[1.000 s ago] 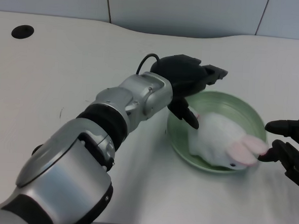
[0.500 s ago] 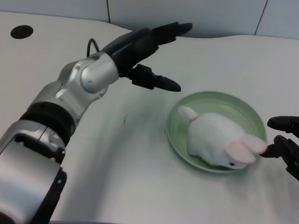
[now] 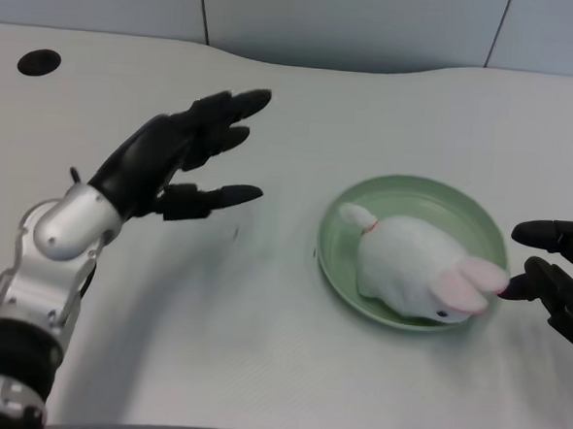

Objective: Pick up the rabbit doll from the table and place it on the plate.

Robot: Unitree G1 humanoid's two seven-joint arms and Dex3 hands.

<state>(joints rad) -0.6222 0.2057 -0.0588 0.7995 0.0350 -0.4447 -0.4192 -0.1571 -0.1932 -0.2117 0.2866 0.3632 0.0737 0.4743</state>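
**A:** We see a big white table [image 3: 259,349] with a grey wall behind it. Far on the left there is a small round black hole [image 3: 39,61] in the table top.

**B:** Next we see our black left hand [image 3: 178,154] on its shiny silver arm. What is it doing?

**A:** It hangs above the table with its fingers [image 3: 237,103] spread wide. It holds nothing.

**B:** And where is the soft white rabbit doll with pink ears [image 3: 419,271]?

**A:** It lies inside the round pale green plate [image 3: 414,190], off to the right of our left hand and well apart from it. The plate sits between our two hands.

**B:** Which way does the rabbit lie?

**A:** Its little tail points up and left, toward our left hand. Its pink ears point down and right, toward our black right hand [image 3: 555,275].

**B:** So which hand is nearer?

**A:** The right one. Its fingertip is just beside the pink ears, maybe touching, we cannot tell.

**B:** We think the job looks done, since the rabbit is on the plate.

**A:** Then our left hand only needs to go away to the left, not back to the plate.
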